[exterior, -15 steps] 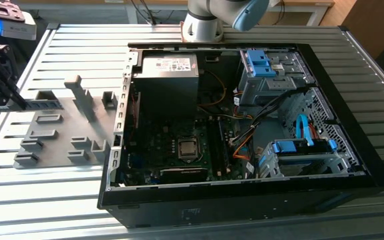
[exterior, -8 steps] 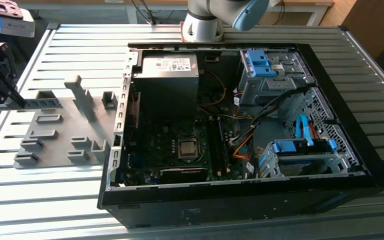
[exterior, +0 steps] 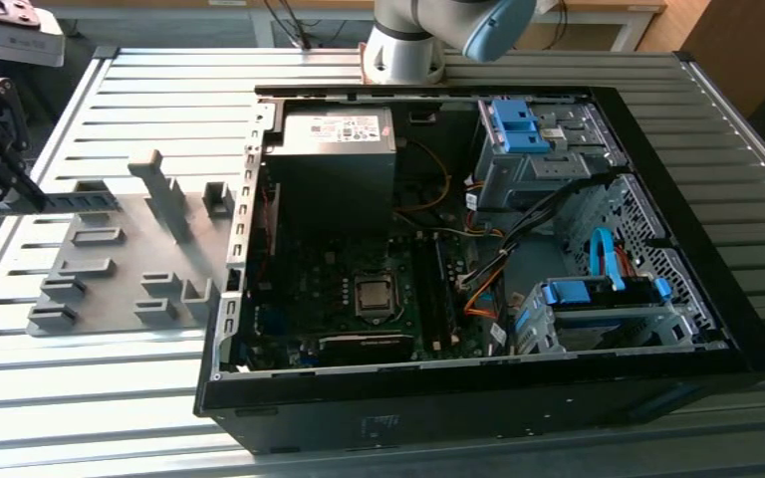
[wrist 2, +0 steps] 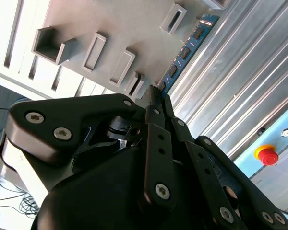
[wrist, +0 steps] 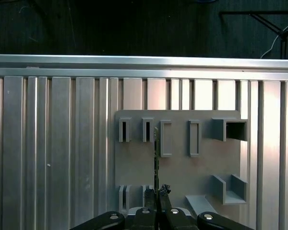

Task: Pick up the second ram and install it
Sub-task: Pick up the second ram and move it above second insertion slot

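Nearest, the black pincer (wrist 2: 156, 93) is closed on the middle of the second ram (wrist 2: 185, 50), which reaches out over the grey fixture plate (wrist 2: 101, 24) on the counter (exterior: 130, 398) (well apart from the open computer case (exterior: 489, 408)). Even held near its middle, the thin stick could tilt or slip, and then meet its slot crooked.

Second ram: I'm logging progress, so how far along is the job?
Grasp looks done: the pincer is shut on the ram. In hand: the ram is at the fixture, outside the case. Left: it is not yet on the motherboard.
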Action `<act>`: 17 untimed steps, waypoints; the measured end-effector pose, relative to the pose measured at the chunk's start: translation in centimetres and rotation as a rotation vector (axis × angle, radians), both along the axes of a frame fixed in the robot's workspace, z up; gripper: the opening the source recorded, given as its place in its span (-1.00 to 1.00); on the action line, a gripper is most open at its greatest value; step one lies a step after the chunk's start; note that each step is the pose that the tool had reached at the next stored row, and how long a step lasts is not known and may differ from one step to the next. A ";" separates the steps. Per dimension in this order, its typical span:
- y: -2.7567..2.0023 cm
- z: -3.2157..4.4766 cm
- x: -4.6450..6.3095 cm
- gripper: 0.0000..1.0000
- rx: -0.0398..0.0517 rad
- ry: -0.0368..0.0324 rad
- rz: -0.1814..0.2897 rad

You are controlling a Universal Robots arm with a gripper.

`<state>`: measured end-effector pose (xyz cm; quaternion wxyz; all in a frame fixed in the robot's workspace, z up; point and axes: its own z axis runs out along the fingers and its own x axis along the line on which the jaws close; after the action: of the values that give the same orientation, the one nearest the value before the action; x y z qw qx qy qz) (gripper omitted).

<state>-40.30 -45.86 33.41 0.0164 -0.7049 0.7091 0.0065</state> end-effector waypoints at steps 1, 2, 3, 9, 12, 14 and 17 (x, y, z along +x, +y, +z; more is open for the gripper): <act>0.00 0.11 0.0 -0.73 -0.0001 0.0001 0.000; 0.00 0.20 0.0 -0.73 -0.0001 0.0001 0.000; 0.00 0.29 0.0 -0.73 0.0000 0.0000 0.000; 0.00 1.02 0.0 -0.73 0.0000 0.0001 0.000; 0.00 1.44 0.0 -0.73 0.0000 -0.0001 0.000; 0.00 1.73 0.0 -0.73 0.0001 0.0000 0.000; 0.00 2.17 0.0 -0.73 0.0000 0.0000 0.000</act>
<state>-40.30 -45.86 35.57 0.0164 -0.7049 0.7091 0.0065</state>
